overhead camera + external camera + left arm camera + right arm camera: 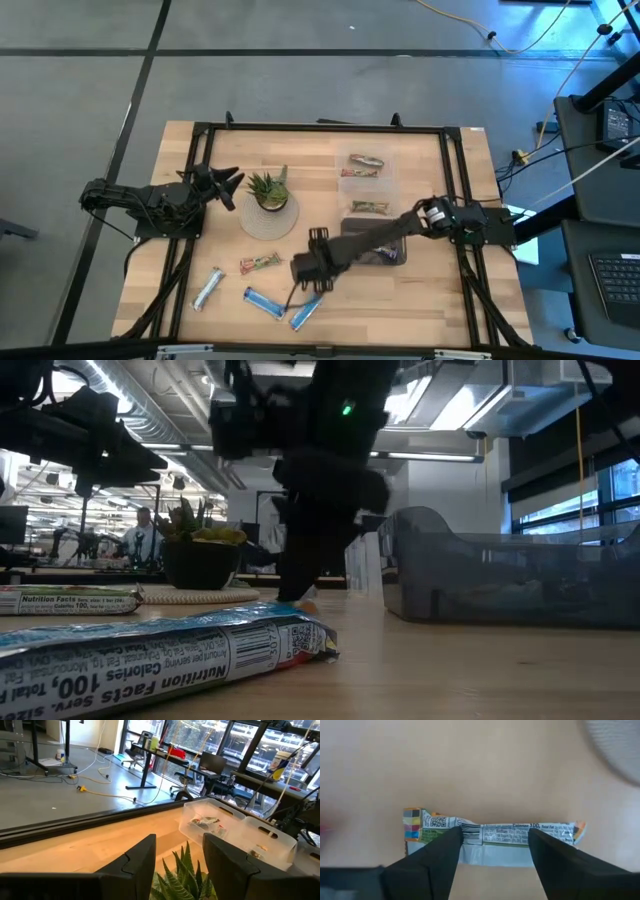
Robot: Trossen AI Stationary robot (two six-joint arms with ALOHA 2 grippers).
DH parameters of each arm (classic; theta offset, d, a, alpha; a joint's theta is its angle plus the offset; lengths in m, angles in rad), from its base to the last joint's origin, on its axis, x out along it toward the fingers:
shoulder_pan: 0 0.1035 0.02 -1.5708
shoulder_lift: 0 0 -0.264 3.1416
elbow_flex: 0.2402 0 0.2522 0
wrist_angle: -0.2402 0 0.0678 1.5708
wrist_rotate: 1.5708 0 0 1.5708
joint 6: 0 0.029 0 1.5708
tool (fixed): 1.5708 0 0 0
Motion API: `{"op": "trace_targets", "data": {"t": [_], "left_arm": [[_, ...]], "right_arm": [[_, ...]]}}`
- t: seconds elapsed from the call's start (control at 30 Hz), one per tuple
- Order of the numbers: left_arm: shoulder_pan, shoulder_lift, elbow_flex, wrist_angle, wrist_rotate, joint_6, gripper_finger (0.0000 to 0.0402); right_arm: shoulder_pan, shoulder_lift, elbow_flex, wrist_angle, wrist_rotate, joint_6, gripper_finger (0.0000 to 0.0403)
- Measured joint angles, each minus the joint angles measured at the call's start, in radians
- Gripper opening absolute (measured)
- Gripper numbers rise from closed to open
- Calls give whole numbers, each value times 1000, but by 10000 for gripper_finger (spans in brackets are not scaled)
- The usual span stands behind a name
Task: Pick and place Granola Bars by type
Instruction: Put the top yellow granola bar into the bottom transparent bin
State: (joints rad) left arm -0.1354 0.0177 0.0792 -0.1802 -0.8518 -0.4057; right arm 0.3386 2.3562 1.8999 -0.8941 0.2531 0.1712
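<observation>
My right gripper [311, 272] is open and low over the table's near middle. In the right wrist view its fingers stand either side of the middle of a white-green bar [495, 837] that lies flat on the wood. I cannot tell whether they touch it. Loose bars lie nearby: a green-tan and red one [260, 263], a silvery-white one [207, 288] and two blue ones [265, 301] [305, 313]. More bars lie in the clear bins [366, 162] [368, 207]. My left gripper [232, 185] waits open beside the potted plant [268, 190].
Two clear bins [372, 183] and a dark grey one stand in a row right of centre, and the right arm crosses over the nearest one. The plant sits on a round mat [268, 222]. In the low view, bars [160, 660] [65, 598] lie close in front and a bin [500, 580] stands to the right.
</observation>
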Motion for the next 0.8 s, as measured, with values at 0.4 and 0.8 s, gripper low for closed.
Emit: {"op": "trace_targets", "data": {"t": [0.4, 0.8], "left_arm": [[0, 0, 0, 0, 16, -12, 157], [0, 0, 0, 2, 123, -55, 157]], "right_arm": [[55, 0, 0, 7, -21, 139, 239], [52, 10, 205, -89, -37, 297, 239]]}}
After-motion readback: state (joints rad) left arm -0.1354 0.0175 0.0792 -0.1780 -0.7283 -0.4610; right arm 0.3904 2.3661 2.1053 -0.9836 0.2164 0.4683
